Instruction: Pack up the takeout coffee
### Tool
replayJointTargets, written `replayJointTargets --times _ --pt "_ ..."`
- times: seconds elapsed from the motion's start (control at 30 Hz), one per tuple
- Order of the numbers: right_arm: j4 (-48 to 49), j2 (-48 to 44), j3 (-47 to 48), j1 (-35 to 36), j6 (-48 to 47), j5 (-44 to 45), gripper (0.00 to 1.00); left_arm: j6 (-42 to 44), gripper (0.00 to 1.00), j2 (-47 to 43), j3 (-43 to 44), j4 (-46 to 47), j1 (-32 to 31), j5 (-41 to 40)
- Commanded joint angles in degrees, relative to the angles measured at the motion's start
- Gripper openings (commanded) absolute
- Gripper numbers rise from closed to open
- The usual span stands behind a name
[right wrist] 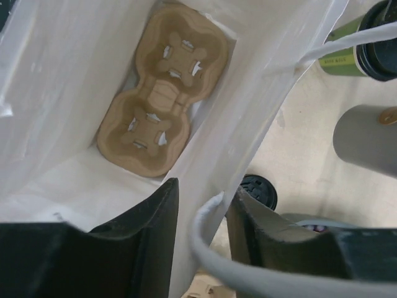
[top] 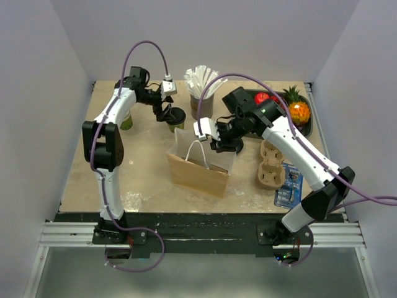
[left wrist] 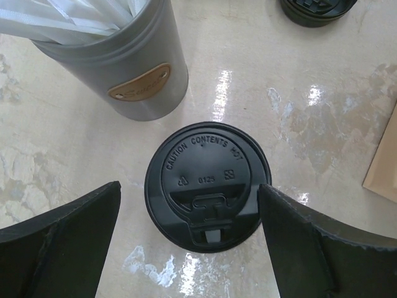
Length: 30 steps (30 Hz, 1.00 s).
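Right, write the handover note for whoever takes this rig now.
Left gripper: open, over the takeout coffee, a finger on each side, not gripping.
Right gripper: open, jaws astride the paper bag rim.
Coffee: on the table, behind the bag's far left corner.
Done: bag stands open, cup carrier lies in its bottom.
To do: grasp the coffee, lift it, set it into the bag.

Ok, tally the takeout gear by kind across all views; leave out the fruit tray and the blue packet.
Lidded green coffee cups: 2 (plus one loose lid)
Paper bag: 1
Pulp cup carriers: 2 (one inside the bag)
Grey cup of straws: 1
Total: 7
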Motion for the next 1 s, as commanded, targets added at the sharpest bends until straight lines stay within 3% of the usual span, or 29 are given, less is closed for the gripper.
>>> replayJointTargets --times 0.0,0.3,0.7,0.97 --pt "1.5 -2.7 -0.8 -0.2 1.9 2.4 0.46 2.6 0.96 0.9 2.1 1.0 -0.4 4.2" --pt "2.1 -1.4 0.6 -0.2 4.5 2.7 0.51 6.9 0.96 0.1 0.6 0.2 -1.9 2.1" --pt "2.1 0.2 2.6 -0.2 6.8 2.8 0.52 1.2 1.0 -6.1 -5.2 8.3 -1.3 1.9" --pt "1.1 1.3 4.3 -0.2 7.9 2.9 0.52 -8.5 1.0 -6.1 -5.5 8.8 -1.2 0.6"
